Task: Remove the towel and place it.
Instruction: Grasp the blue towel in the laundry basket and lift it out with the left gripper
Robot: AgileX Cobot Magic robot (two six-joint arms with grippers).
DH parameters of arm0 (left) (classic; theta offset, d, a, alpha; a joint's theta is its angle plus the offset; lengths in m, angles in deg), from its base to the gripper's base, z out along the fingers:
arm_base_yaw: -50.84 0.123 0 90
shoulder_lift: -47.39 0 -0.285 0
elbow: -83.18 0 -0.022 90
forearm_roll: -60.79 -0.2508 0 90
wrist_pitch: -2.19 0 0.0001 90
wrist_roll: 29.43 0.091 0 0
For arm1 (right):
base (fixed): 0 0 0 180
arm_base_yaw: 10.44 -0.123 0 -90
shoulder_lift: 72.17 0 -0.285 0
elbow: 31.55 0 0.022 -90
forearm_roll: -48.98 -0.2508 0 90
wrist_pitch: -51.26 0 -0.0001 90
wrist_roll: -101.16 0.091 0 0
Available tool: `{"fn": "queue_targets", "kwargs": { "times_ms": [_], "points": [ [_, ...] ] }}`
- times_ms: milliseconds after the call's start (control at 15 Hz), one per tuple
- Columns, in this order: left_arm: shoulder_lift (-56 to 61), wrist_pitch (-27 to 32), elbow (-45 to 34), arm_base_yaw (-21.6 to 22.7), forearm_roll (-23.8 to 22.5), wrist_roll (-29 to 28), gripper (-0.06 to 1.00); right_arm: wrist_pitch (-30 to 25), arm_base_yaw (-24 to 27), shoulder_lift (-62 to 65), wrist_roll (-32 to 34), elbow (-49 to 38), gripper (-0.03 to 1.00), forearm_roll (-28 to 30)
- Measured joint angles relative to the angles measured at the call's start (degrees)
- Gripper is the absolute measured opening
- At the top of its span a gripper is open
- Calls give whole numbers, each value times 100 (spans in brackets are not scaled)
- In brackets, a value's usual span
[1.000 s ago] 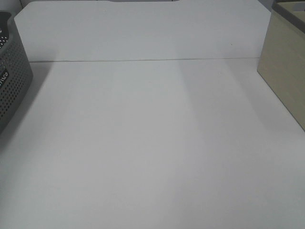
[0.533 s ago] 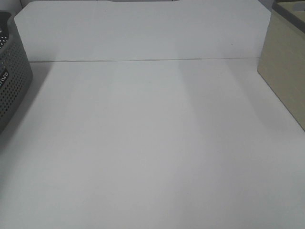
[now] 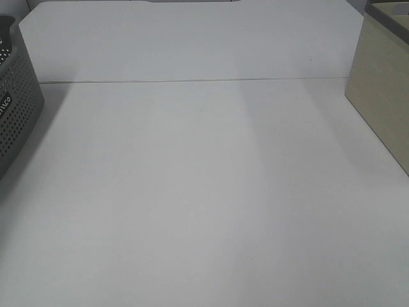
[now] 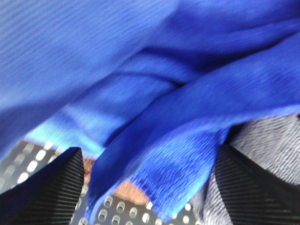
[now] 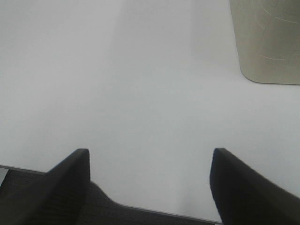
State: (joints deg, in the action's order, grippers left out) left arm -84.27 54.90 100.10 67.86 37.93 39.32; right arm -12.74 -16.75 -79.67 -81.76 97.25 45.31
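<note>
**Left gripper** [image 4: 150, 192] — black ribbed fingers [image 4: 47, 192] are standing wide apart, released; a fold of blue cloth is lying in the gap between them.

**Towel** [image 4: 140, 70] — royal-blue plush cloth, bunched in loose folds. It is filling nearly the whole left wrist view, sitting directly ahead of the left claw and running down between its fingers. The picture is blurred, so the hem and tag cannot be made out.

**Basket** [image 4: 123, 212]: dark perforated plastic is showing beneath the towel, under the left fingertips.

**Grey ribbed cloth** [image 4: 269, 136]: lying just beside the towel, next to one finger of the left claw.

**Orange-brown patch** [image 4: 124, 188]: peeking out under the towel's fold, between the left fingers. What it is cannot be told.

**Right gripper** [image 5: 150, 187]: fingers are spread wide, released and holding nothing, hovering over the white table [image 5: 140, 84].

**Beige box** [image 5: 267, 42]: standing on the table ahead of the right claw and off to one side, well apart from its fingers.
</note>
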Motion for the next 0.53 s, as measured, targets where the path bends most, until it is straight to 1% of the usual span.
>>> {"fn": "queue_targets", "kwargs": {
  "times_ms": [67,133,200,267,333,400,467,533],
  "points": [
    [-34,63,34,0,46,11,65,0,0,0,0,0,71,0],
    [-52,115,40,0,57,11,56,0,0,0,0,0,71,0],
    [-69,115,40,0,63,6,44,0,0,0,0,0,71,-6],
    [-69,109,40,0,63,-57,37,0,0,0,0,0,71,-6],
    [-69,109,40,0,63,-115,27,0,0,0,0,0,71,-6],
    [-69,97,46,0,63,-241,20,0,0,0,0,0,71,-6],
    [-69,97,46,0,63,-361,17,0,0,0,0,0,71,-6],
    [-69,86,46,0,57,-361,16,0,0,0,0,0,71,-6]
  ]
}}
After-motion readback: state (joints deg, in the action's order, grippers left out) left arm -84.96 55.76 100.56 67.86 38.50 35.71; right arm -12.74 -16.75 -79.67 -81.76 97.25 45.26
